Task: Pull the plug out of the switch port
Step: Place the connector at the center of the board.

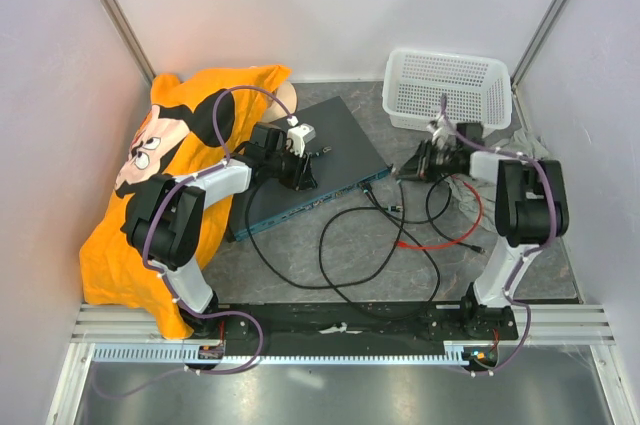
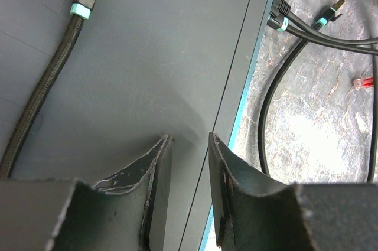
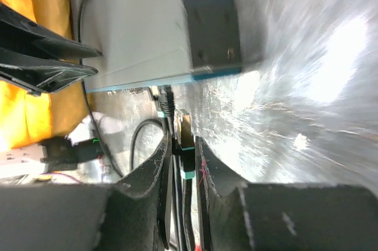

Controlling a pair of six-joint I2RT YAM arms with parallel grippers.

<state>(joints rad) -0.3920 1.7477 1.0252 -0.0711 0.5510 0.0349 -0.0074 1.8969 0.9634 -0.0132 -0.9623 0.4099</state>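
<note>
Top external view: switch lies slantwise mid-table, left of a white basket. Left arm is bent at the elbow and reaches right over the switch top. Left gripper points down near the teal front edge, fingers slightly parted, grasping nothing. Right arm is folded, forearm reaching left. Right gripper sits low, just right of the switch's right corner, clenched on a black cable at its teal band. Plug is out, clear of the switch's front face.
</note>
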